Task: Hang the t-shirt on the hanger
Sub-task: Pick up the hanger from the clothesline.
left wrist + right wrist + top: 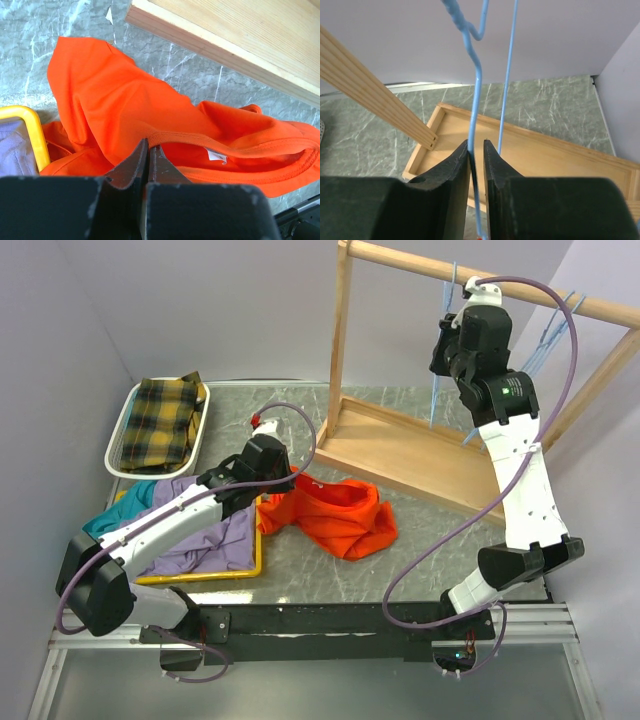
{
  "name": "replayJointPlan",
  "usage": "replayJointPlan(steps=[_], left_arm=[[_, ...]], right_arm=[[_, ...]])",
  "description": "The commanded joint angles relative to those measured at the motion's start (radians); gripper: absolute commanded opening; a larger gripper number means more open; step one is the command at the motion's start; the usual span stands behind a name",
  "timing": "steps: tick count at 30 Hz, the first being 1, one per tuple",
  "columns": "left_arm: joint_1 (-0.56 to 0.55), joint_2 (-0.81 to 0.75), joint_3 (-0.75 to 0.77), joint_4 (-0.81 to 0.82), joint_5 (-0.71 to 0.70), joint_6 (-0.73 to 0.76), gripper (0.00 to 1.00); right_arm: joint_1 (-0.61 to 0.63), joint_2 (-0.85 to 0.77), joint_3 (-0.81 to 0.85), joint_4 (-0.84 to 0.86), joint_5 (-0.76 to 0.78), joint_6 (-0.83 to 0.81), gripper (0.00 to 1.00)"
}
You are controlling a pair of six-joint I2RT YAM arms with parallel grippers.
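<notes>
The orange-red t-shirt lies crumpled on the table in front of the rack. It fills the left wrist view, collar and white label showing. My left gripper is low at the shirt's left edge, and its jaws are shut on the collar band. My right gripper is raised to the rack's top rail. There its jaws are closed to a narrow gap around the wire of a light-blue hanger, just under the twisted neck. That hanger hangs from the rail.
A wooden rack with a tray base and a top rail stands at the back right. More blue hangers hang further right. A yellow tray holds a purple garment; a teal one lies beside it. A white basket holds plaid cloth.
</notes>
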State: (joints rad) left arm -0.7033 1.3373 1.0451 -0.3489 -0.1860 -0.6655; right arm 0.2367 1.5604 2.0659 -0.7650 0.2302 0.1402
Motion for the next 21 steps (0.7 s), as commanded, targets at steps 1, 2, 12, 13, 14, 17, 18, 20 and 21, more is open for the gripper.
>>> replayJointPlan(steps=[1, 2, 12, 13, 14, 17, 18, 20, 21], left_arm=[[0.005, -0.038, 0.038, 0.007, -0.007, 0.018, 0.03], [0.004, -0.038, 0.036, 0.007, -0.006, 0.018, 0.03], [0.005, -0.043, 0.030, 0.011, -0.006, 0.015, 0.04], [0.005, -0.041, 0.030, 0.011, -0.006, 0.015, 0.03], [0.007, -0.041, 0.030, 0.013, -0.004, 0.015, 0.03], [0.005, -0.043, 0.033, 0.011, -0.009, 0.015, 0.03], [0.005, -0.044, 0.030, 0.011, -0.009, 0.015, 0.03], [0.007, -0.047, 0.030, 0.010, -0.015, 0.015, 0.04], [0.005, -0.049, 0.030, 0.010, -0.015, 0.015, 0.03]], right_arm=[[-0.005, -0.016, -0.013, 0.053, 0.006, -0.016, 0.21], [-0.004, -0.019, -0.018, 0.056, 0.011, -0.008, 0.21], [-0.005, -0.066, -0.124, 0.130, 0.052, -0.024, 0.32], [-0.005, -0.066, -0.121, 0.139, 0.058, -0.025, 0.31], [-0.005, -0.068, -0.125, 0.148, 0.060, -0.030, 0.31], [-0.005, -0.076, -0.138, 0.185, 0.070, -0.044, 0.26], [-0.005, -0.076, -0.135, 0.190, 0.072, -0.047, 0.24], [-0.004, -0.074, -0.124, 0.202, 0.078, -0.057, 0.15], [-0.004, -0.072, -0.116, 0.204, 0.078, -0.059, 0.09]])
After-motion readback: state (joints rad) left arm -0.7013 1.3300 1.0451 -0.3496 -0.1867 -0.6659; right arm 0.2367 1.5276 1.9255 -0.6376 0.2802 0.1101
